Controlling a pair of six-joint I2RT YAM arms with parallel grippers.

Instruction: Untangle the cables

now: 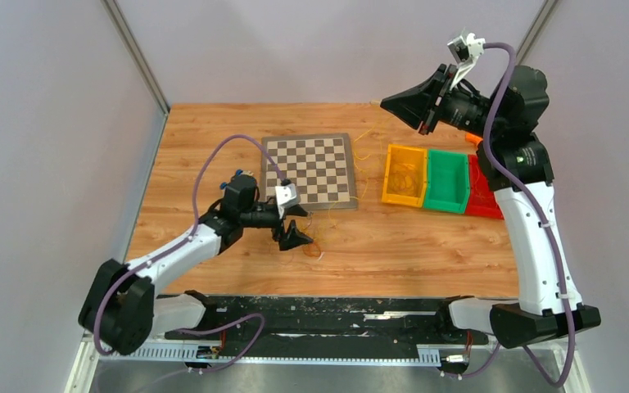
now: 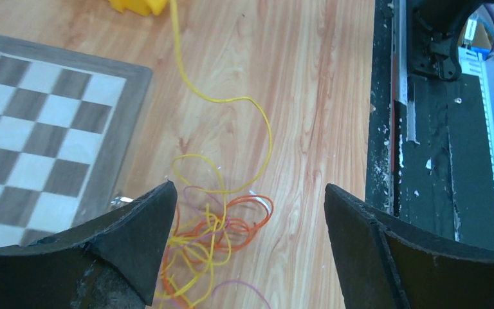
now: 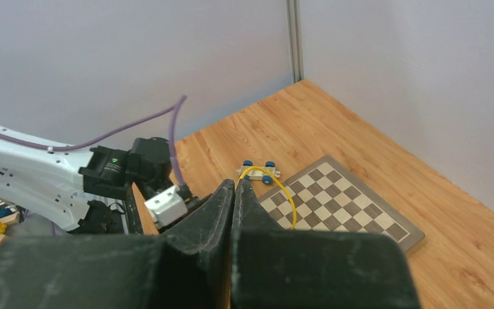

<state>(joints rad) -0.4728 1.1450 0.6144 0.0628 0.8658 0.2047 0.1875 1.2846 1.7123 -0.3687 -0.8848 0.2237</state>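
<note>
The left hand is hovering spread above the tangled cables; the right hand, pressed together, is pinching a yellow strand aloft. Best gripping one loop only.

thin yellow-orange cables, loosely tangled

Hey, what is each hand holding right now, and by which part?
The left hand stands open over the tangle, holding nothing. The right hand pinches a yellow cable in its fingertips, seemingly near one end.
</note>
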